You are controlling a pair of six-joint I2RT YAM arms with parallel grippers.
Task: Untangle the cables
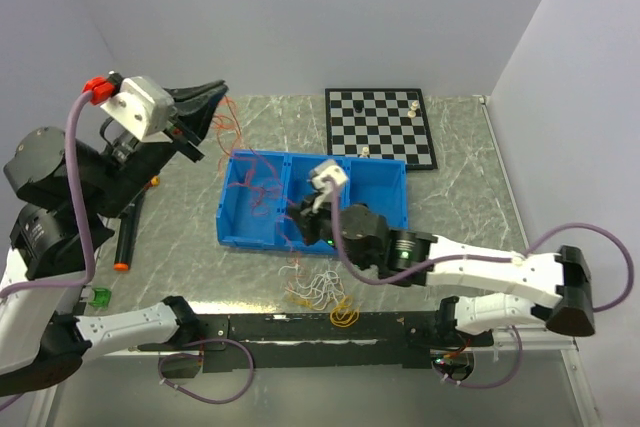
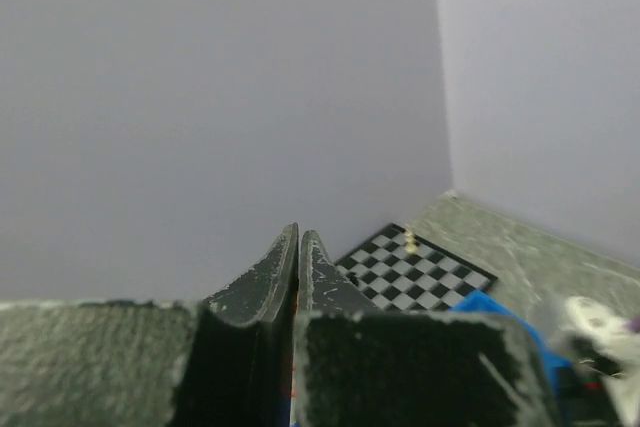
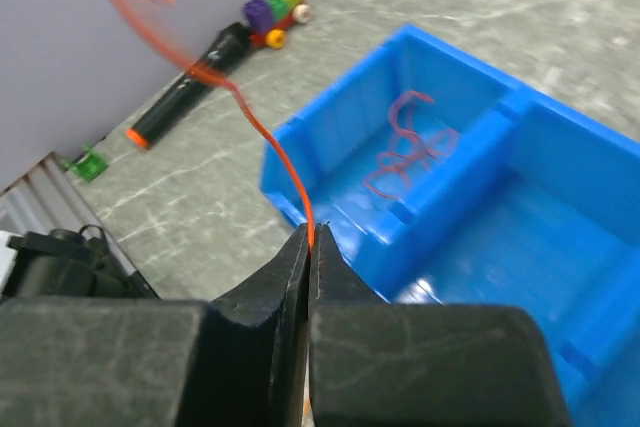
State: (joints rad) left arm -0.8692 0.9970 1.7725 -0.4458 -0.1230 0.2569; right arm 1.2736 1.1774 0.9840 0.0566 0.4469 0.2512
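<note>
A clump of thin white, orange and yellow cables lies on the table in front of the blue bin. My right gripper hangs over the bin's front wall, shut on one orange cable. That cable runs up and to the left. My left gripper is raised high at the back left with its jaws shut, and orange cable loops hang from it. A sliver of orange shows between its jaws. Red-pink cables lie in the bin's left compartment.
A chessboard with a few pieces lies at the back right. A black marker with orange ends, a colourful toy and a small green object sit left of the bin.
</note>
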